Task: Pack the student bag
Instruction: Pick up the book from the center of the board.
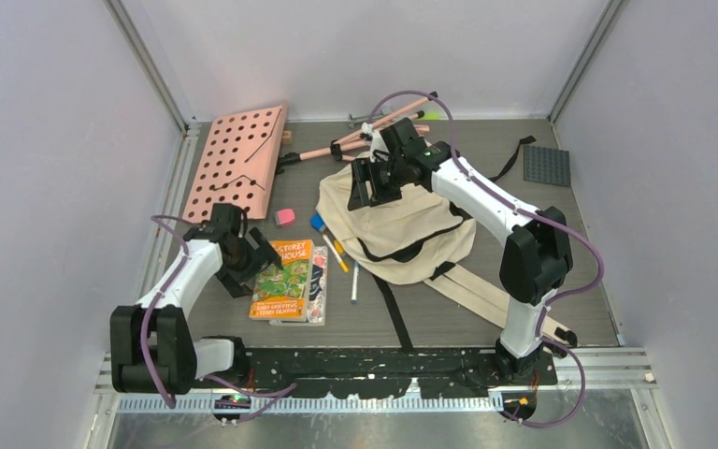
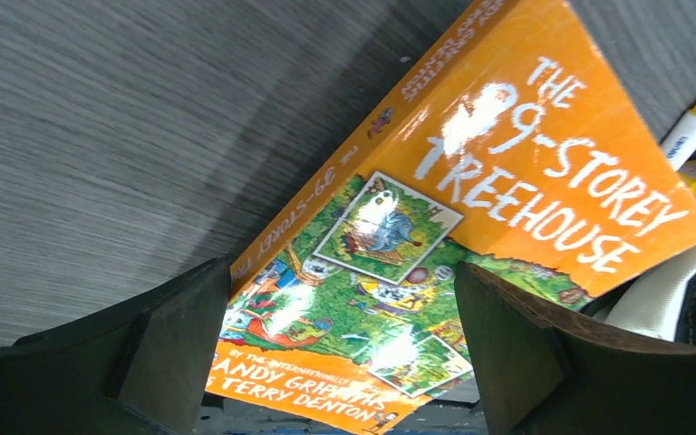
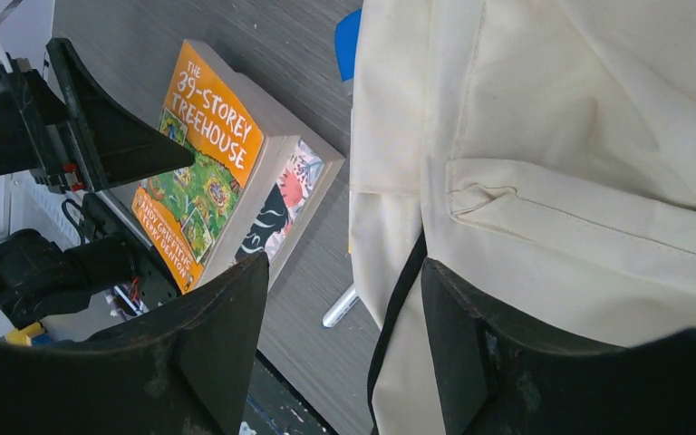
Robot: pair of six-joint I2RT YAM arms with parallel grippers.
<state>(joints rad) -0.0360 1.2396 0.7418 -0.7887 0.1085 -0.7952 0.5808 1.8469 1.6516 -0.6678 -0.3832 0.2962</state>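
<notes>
Left gripper [image 2: 343,272], spread, hovers over the book [image 2: 507,163] at lower centre; gripping its spine edge seems best. Right gripper [image 3: 340,272], spread, overhangs the bag [image 3: 580,136].

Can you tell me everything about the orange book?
The orange book is a thick paperback with a shiny cover: white title, The 39-Storey Treehouse, green cartoon pictures, authors' names at the bottom. It lies flat, shut, cover up, on another book on the grey table, left of the bag. The left gripper hangs open above it, not holding it.
</notes>
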